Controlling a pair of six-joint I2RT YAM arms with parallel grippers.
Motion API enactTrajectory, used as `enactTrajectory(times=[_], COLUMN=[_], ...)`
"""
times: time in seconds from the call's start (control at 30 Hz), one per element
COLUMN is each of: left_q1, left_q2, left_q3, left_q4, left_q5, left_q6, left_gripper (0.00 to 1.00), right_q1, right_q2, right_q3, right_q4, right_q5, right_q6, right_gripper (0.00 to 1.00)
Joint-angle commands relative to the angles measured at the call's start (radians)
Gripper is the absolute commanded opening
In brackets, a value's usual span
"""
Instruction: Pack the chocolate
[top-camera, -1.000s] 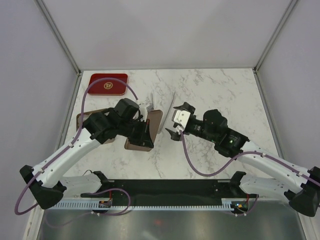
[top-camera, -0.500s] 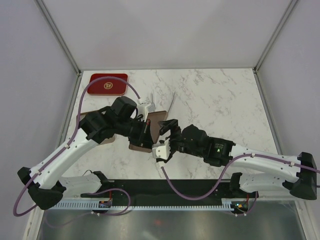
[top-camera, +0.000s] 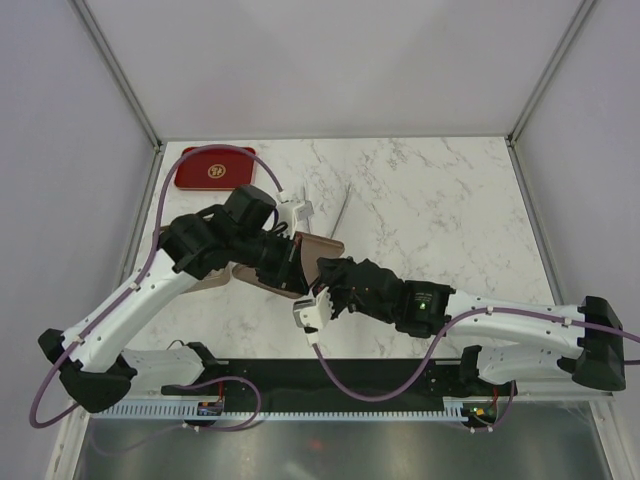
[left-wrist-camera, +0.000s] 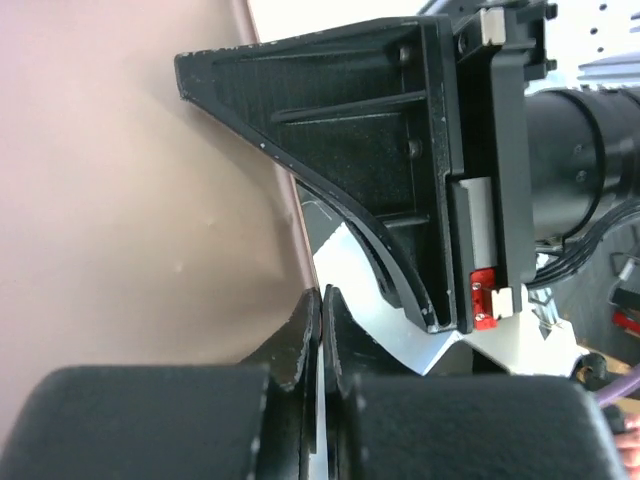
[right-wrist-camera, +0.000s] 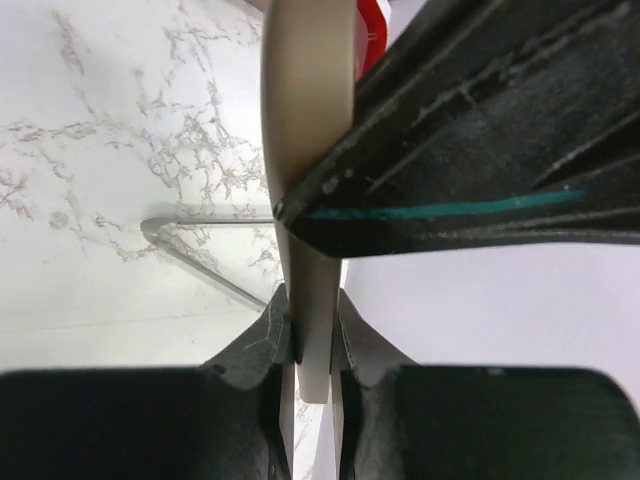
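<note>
Top view looks down from behind both arms, bases at the bottom edge, over the marble table (top-camera: 430, 190). Wrist views peer along the left gripper (left-wrist-camera: 320, 330) and right gripper (right-wrist-camera: 312, 330) — extremely close — all sharing the tan lid (top-camera: 322, 247).

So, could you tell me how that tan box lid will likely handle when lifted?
Probably stiff: the tan box lid shows straight and unbent, edge-on, where the right gripper pinches it. Likely light: it is thin, and the left gripper also grips only its edge. Its smooth face might slip.
</note>
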Motion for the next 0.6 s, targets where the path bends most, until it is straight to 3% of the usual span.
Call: enactTrajectory(times=[0.0, 0.03, 0.07, 0.1, 0.23, 0.27, 0.3, 0.37, 0.57], left_q1=[0.0, 0.003, 0.008, 0.032, 0.182, 0.25, 0.285, 0.385, 0.486], left_q2=[0.044, 0.056, 0.07, 0.11, 0.205, 0.221, 0.234, 0.251, 0.253], left_q3=[0.148, 0.188, 0.234, 0.336, 0.594, 0.686, 0.726, 0.795, 0.799], left_q4=[0.003, -0.009, -0.022, -0.046, -0.072, -0.077, -0.085, -0.089, -0.056], left_q5=[-0.099, -0.149, -0.238, -0.266, -0.263, -0.259, -0.262, -0.278, -0.444], left_q6=[0.019, 0.008, -0.009, -0.014, -0.017, -0.009, -0.006, -0.006, 0.009], left_gripper=[0.03, 0.08, 0.2, 0.25, 0.44, 0.54, 0.58, 0.64, 0.67], right_q1=[0.006, 0.011, 0.012, 0.014, 0.014, 0.014, 0.014, 0.012, -0.051], right_q2=[-0.011, -0.016, -0.017, -0.022, -0.02, -0.022, -0.022, -0.026, 0.067], right_q3=[0.003, 0.001, -0.002, -0.002, -0.008, -0.013, -0.02, -0.031, 0.015], right_q4=[0.093, 0.103, 0.113, 0.119, 0.204, 0.217, 0.24, 0.278, 0.404], right_q5=[-0.019, -0.051, -0.074, -0.093, -0.146, -0.159, -0.166, -0.185, -0.277], right_q6=[0.063, 0.089, 0.117, 0.181, 0.376, 0.417, 0.451, 0.575, 1.007], right_gripper=[0.0, 0.0, 0.0, 0.0, 0.0, 0.0, 0.0, 0.0, 0.0])
